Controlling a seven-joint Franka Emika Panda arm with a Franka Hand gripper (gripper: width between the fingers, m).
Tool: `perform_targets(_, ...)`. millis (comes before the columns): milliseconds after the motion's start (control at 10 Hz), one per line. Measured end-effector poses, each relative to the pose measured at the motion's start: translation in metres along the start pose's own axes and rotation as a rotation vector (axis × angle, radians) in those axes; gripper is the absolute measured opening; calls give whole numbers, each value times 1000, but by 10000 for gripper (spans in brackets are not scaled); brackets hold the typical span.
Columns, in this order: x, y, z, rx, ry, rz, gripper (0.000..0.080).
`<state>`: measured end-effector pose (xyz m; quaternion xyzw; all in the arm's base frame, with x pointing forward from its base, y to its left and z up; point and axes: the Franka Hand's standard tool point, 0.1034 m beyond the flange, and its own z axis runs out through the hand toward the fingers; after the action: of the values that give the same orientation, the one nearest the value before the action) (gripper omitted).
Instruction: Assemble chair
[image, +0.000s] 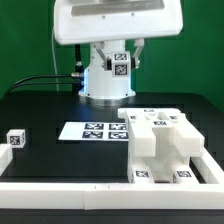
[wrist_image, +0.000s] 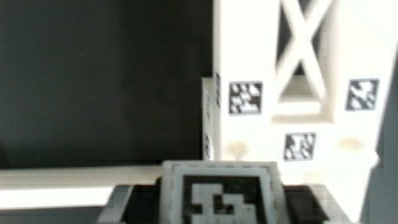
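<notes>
Gripper jaws pinch a blocky, tagged chair piece between dark fingers. Beyond it the chair assembly, smooth white plastic with a crossed brace, stands on the matte black table, in the corner of the white border rail.

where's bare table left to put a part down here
Widest bare table: the exterior view's left, between the small tagged block, the marker board and the robot base. A second strip runs between the marker board and the white rail. Crowded on the exterior view's right, where the chair fills the corner.
</notes>
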<state>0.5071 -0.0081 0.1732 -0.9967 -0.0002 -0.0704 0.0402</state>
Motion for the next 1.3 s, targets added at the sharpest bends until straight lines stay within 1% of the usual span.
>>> perform_targets(100, 8, 2, -2, -12, 85, -4, 278)
perform_targets(200, 11, 1, 1, -36, 177, 0, 278)
perform_targets(300, 13, -14, 9, -60, 258, -25, 278)
perform_targets(400, 28, -31, 11, -78, 360, -60, 278)
perform_targets(500, 41, -51, 15, -73, 430, -59, 278)
perform_targets(600, 52, -81, 21, -53, 446, -82, 278)
perform_targets(700, 53, -81, 25, -62, 456, -92, 278)
perform_targets(800, 52, -76, 25, -65, 452, -85, 278)
perform_targets(1100, 51, -77, 27, -65, 450, -87, 278)
perform_targets(1200, 50, -79, 34, -66, 449, -86, 278)
perform_targets(1300, 47, -84, 42, -59, 436, -81, 278)
